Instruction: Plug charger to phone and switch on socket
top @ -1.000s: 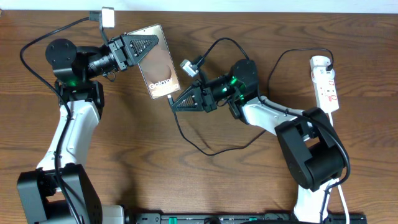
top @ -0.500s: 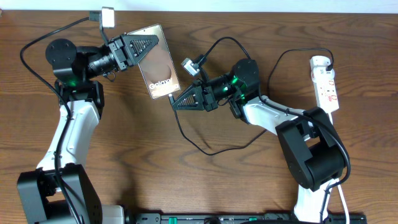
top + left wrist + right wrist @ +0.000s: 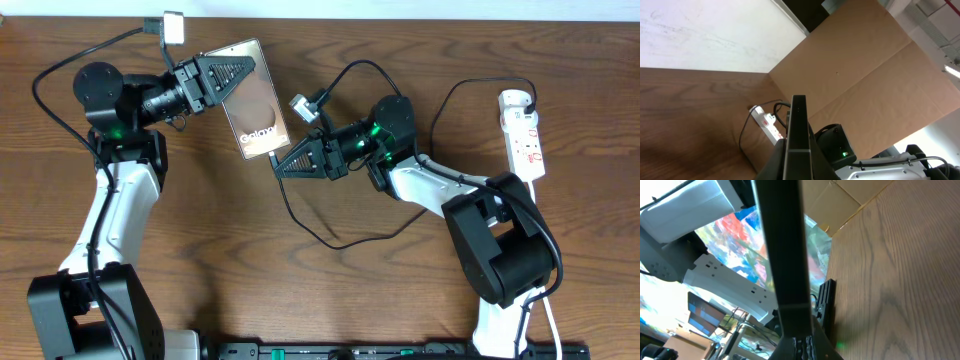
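The phone (image 3: 257,104), brown-gold with white lettering, is lifted off the table with my left gripper (image 3: 236,78) shut on its upper left edge. In the left wrist view it shows edge-on as a dark bar (image 3: 798,131) between the fingers. My right gripper (image 3: 281,165) is shut on the tip of the charger (image 3: 330,243), right at the phone's lower corner. The thin black cable loops across the table towards the socket (image 3: 525,135), a white strip at the far right. In the right wrist view the phone's dark edge (image 3: 782,245) stands straight above my right gripper (image 3: 799,347); the connector itself is hidden.
A brown cardboard wall (image 3: 865,75) rises behind the table. The socket (image 3: 767,124) lies near it with its white cord. Small white cameras sit on brackets above each wrist (image 3: 173,27) (image 3: 300,103). The arm bases stand at the table's front edge.
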